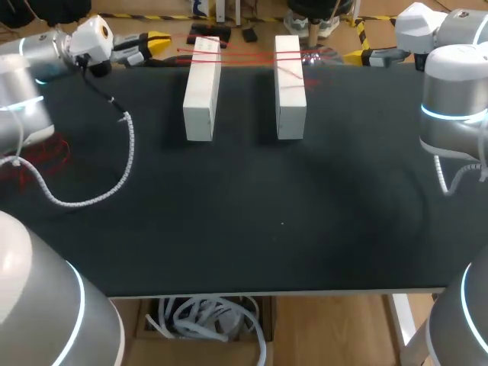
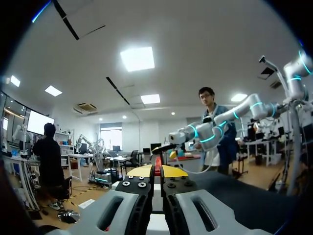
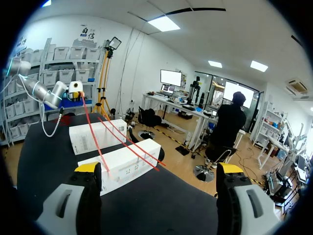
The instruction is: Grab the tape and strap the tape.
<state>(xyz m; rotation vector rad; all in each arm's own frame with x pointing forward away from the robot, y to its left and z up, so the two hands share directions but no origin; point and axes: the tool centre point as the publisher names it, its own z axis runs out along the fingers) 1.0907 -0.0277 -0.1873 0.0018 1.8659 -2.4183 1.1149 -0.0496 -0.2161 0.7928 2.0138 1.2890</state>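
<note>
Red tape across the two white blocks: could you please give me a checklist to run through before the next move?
1. Left claw shut on the red tape: ok.
2. Tape runs over both the left white block and the right white block: ok.
3. Right claw open, ready to grasp: ok.
4. Tape between the right claw's fingers: not ok, it lies ahead of them.
5. Tape pulled taut: cannot tell.

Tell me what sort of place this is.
Probably a robotics lab test bench: a left arm and a right arm flank a black table, where two white blocks stand side by side with red tape stretched across them.
</note>
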